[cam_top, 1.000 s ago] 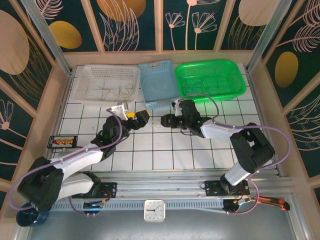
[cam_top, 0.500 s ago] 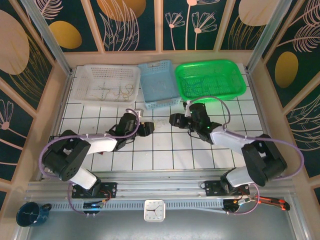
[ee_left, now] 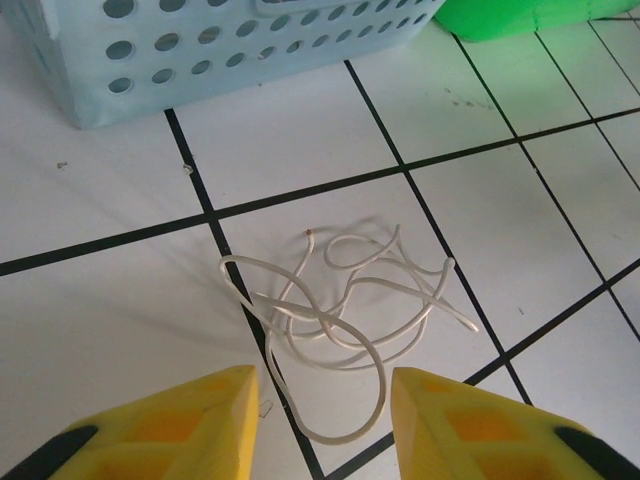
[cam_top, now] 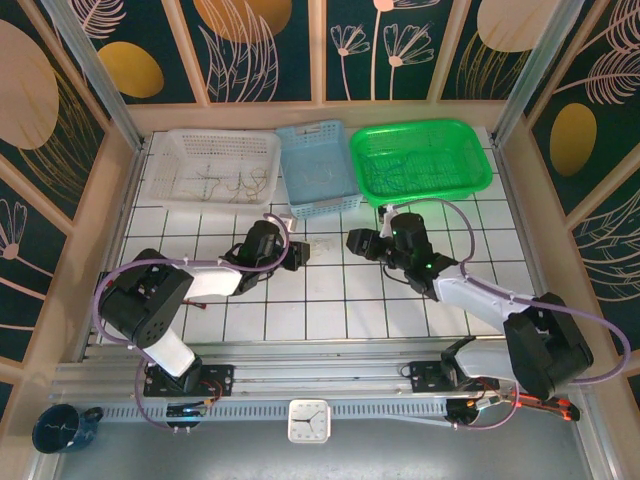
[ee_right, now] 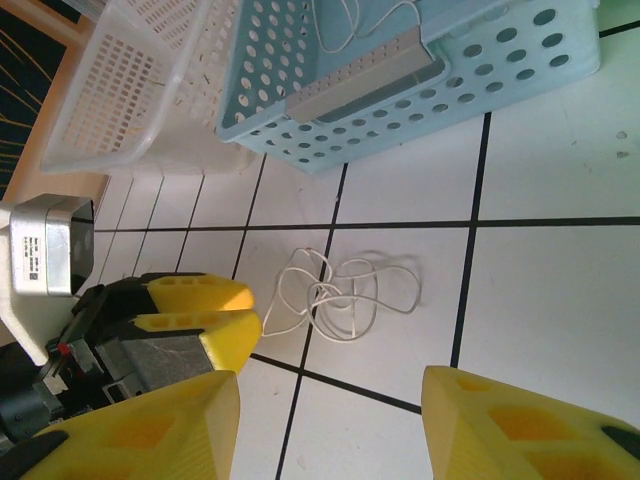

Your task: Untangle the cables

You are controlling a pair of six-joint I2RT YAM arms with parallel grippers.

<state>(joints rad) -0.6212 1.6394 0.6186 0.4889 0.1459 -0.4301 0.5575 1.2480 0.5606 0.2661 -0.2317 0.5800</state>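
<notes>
I see the cables (ee_left: 345, 320) on the worktop (ee_left: 500, 230), right at the tips of my left end effector (ee_left: 322, 405), which is half open and empty. My right end effector (ee_right: 330, 420), opposite, is likewise open and empty.

The cables lie on the table (ee_left: 480, 140) just ahead of the left gripper (ee_left: 322, 400). Farther ahead, the blue basket (ee_left: 200, 45) blocks passage.

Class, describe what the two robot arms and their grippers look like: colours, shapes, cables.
The left arm and right arm have white links, black joints and a looping purple cable. The left gripper and right gripper each have two yellow wedge-shaped fingers.
</notes>
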